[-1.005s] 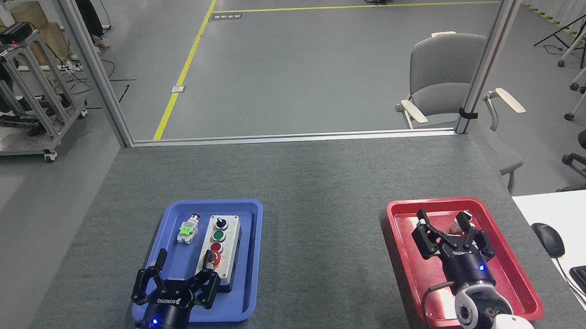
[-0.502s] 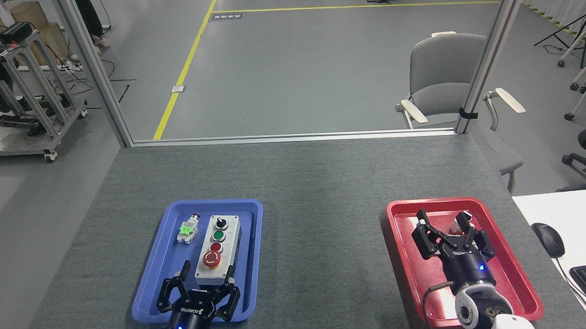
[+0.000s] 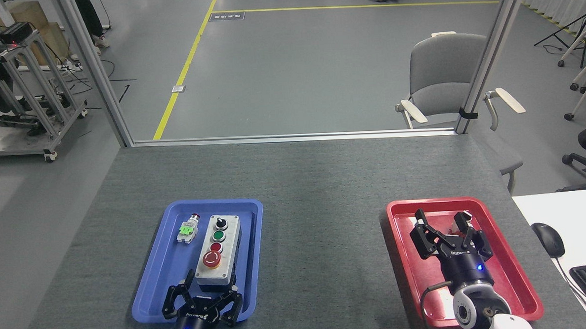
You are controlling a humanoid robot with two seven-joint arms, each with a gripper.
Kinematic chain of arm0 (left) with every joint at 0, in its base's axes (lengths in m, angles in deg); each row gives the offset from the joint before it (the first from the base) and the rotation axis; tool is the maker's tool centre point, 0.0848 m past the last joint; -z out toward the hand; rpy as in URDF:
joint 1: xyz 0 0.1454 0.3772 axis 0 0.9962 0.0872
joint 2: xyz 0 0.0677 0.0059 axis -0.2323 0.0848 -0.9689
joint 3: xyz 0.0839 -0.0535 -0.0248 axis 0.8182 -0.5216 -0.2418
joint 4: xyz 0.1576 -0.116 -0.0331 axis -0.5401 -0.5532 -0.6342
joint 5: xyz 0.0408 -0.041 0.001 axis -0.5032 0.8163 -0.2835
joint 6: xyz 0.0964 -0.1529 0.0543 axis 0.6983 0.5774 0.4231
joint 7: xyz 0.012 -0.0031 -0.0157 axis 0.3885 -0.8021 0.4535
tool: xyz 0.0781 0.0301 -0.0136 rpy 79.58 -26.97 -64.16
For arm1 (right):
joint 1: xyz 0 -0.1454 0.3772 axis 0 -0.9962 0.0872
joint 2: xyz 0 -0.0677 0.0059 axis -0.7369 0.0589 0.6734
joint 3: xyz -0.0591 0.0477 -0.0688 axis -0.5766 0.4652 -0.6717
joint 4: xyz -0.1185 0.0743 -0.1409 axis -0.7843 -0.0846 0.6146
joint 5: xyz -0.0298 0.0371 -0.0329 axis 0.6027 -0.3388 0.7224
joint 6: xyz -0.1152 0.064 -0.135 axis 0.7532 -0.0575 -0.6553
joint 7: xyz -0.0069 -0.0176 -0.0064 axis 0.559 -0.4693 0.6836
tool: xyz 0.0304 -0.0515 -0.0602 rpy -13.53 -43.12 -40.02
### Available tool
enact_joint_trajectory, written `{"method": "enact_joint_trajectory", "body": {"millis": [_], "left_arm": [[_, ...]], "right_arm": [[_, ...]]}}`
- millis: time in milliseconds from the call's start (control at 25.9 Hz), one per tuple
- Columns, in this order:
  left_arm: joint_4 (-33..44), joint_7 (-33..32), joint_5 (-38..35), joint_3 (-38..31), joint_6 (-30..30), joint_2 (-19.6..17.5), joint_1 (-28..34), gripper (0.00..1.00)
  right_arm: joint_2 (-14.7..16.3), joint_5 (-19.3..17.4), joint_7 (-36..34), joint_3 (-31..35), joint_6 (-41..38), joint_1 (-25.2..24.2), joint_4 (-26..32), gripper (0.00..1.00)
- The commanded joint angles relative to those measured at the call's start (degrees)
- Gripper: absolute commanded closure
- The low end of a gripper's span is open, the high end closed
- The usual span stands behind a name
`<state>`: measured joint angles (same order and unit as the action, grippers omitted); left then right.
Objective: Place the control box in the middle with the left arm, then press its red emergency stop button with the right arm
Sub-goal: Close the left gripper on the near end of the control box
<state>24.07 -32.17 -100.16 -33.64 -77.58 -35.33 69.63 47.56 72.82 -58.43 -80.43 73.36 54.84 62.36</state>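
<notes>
The dark-grey tabletop (image 3: 321, 242) lies bare between the blue tray (image 3: 152, 284) and the red tray (image 3: 518, 278). Inside the blue tray, a small grey-and-green component (image 3: 187, 231) sits just left of the control box (image 3: 218, 254), narrowing that side; the box's right side is close to the tray wall.

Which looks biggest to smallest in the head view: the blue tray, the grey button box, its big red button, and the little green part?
1. blue tray
2. control box
3. small grey-and-green component
4. red emergency stop button
</notes>
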Motion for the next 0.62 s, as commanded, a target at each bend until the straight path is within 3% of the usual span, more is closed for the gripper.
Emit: {"method": "enact_joint_trajectory", "body": {"millis": [0,271,348,580], "left_arm": [[-2.0,0.1,0.5,0.4,-0.1,0.0,-1.0,0.01],[-13.4,0.8,0.8,0.3,2.1,2.2,-7.0,0.06],[-13.8,1.7,1.0,0.2,4.2,3.3,-7.3,0.23],[-12.2,1.8,4.3,0.3,2.6,3.6,-7.0,0.92]], "right_arm": [[-0.1,0.0,0.0,0.0,0.0,0.1,0.0,0.00],[-0.2,0.0,0.0,0.0,0.1,0.1,0.0,0.00],[-0.2,0.0,0.0,0.0,0.1,0.1,0.0,0.00],[-0.3,0.0,0.0,0.0,0.1,0.1,0.0,0.00]]}}
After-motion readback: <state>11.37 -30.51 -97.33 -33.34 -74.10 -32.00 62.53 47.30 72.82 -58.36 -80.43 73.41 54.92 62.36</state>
